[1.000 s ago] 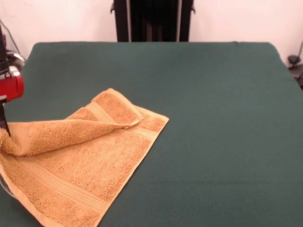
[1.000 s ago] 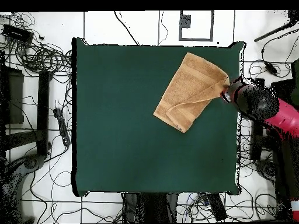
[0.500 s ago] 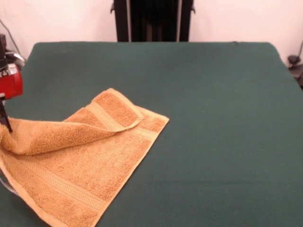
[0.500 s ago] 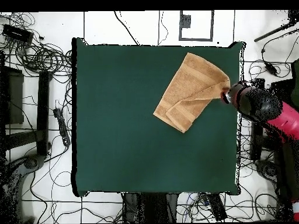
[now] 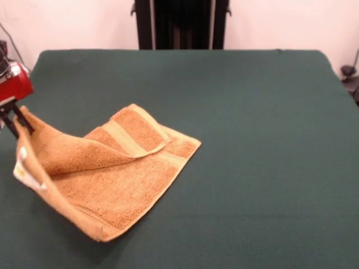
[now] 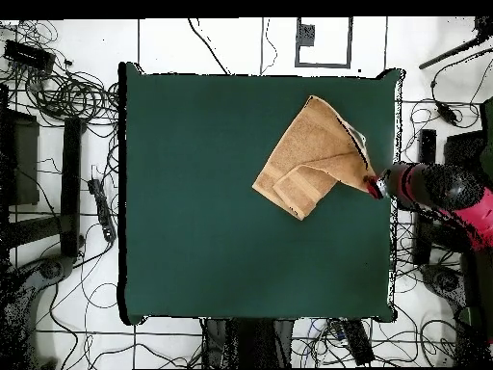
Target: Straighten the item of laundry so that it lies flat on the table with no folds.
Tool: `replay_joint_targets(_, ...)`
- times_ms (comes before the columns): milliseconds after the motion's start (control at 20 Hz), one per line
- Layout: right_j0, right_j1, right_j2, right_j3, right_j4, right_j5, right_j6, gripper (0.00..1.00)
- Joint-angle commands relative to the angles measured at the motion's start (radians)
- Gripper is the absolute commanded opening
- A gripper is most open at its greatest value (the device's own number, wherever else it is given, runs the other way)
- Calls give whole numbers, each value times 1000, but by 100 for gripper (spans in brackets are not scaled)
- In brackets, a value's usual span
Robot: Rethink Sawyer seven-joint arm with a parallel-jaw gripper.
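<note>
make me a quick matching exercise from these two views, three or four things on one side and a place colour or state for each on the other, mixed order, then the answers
Things:
1. towel
2. table
3. gripper
4. white tag

Descriptions:
A. covered in plain dark green cloth
B. on the towel's lifted edge
C. golden-orange, partly lifted and folded over itself
D. shut on a corner of the towel, near the table's edge

Pairs: 1-C, 2-A, 3-D, 4-B
</note>
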Motion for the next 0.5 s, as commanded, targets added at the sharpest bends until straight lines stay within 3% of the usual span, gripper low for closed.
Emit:
replay_joint_targets(50, 22, 98, 136, -16, -60, 178, -373, 0)
replay_joint_targets(350, 15, 125, 151, -70, -102, 200, -440, 0)
replay_joint_targets(500, 23, 165, 157, -112, -88, 138, -381, 0)
